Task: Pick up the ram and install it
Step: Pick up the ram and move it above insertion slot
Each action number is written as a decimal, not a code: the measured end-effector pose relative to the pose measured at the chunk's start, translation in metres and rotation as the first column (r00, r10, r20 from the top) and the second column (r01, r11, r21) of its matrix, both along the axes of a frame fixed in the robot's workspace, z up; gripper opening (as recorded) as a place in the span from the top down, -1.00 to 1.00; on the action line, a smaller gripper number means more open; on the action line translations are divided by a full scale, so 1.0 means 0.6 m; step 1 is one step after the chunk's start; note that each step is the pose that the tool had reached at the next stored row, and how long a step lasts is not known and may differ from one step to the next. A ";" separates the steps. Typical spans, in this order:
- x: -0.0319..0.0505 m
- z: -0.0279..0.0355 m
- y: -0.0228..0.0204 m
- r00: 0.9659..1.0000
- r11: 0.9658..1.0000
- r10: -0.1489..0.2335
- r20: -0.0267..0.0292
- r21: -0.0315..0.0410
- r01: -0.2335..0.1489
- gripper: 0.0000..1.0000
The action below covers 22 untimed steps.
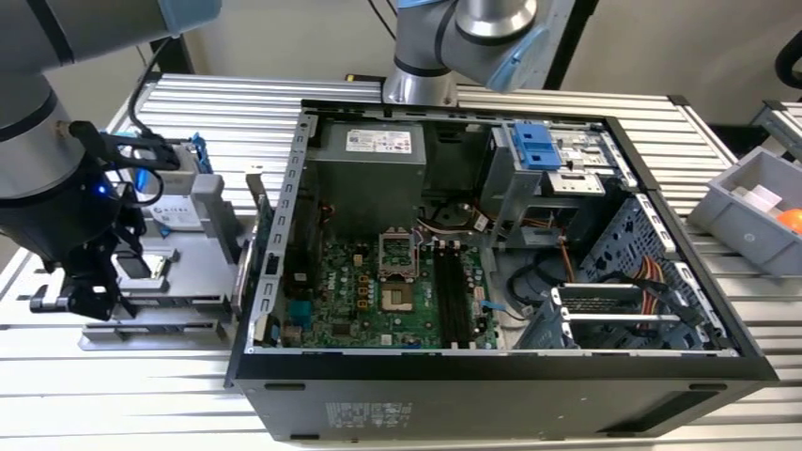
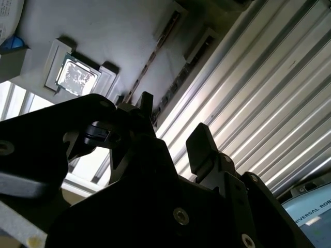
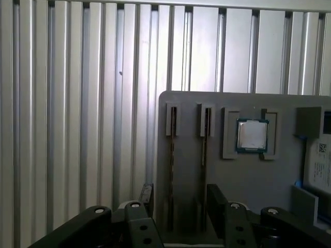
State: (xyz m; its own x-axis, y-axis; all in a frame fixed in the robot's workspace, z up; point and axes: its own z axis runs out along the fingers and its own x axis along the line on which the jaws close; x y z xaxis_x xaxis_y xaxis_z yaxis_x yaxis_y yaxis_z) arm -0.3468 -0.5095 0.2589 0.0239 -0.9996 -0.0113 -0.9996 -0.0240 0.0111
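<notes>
pincer [image 3: 180, 191] hangs over the grey tray [image 3: 258, 178] on the table [image 3: 77, 103], fingers apart, gripping nothing; the ram [image 3: 171, 165] stands on edge in a tray slot, a second stick [image 3: 204, 155] just beside it; the processor chip [image 3: 252, 135] sits near them

Arm links [image 1: 25, 103]: smooth silver-grey tubes, with light-blue joint caps [image 1: 512, 58] far up from the end effector.
Wrist block [image 1: 88, 235]: black and boxy, with a small blue light [image 1: 100, 188] and black cables [image 1: 135, 155] just above the end effector.
Gripper [image 3: 181, 201]: matte black housing, two stubby black fingers [image 3: 217, 199], round silver screw heads [image 3: 98, 211].
</notes>
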 end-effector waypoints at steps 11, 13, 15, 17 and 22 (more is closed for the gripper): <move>0.000 -0.013 0.0002 1.000 1.000 0.000 0.000 -0.007 0.000 -1.00; 0.000 -0.015 0.0002 1.000 1.000 0.000 0.000 -0.008 0.000 -1.00; 0.000 -0.018 0.0002 1.000 1.000 0.000 0.000 -0.008 0.000 -1.00; 0.000 -0.020 0.0002 1.000 1.000 0.000 0.000 -0.008 0.000 -1.00; 0.000 -0.026 0.0003 1.000 1.000 0.000 0.000 -0.009 0.000 -1.00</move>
State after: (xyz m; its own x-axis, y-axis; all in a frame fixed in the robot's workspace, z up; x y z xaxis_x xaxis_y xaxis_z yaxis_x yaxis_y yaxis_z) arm -0.3468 -0.5093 0.2432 0.0239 -0.9997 -0.0024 -0.9996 -0.0239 0.0114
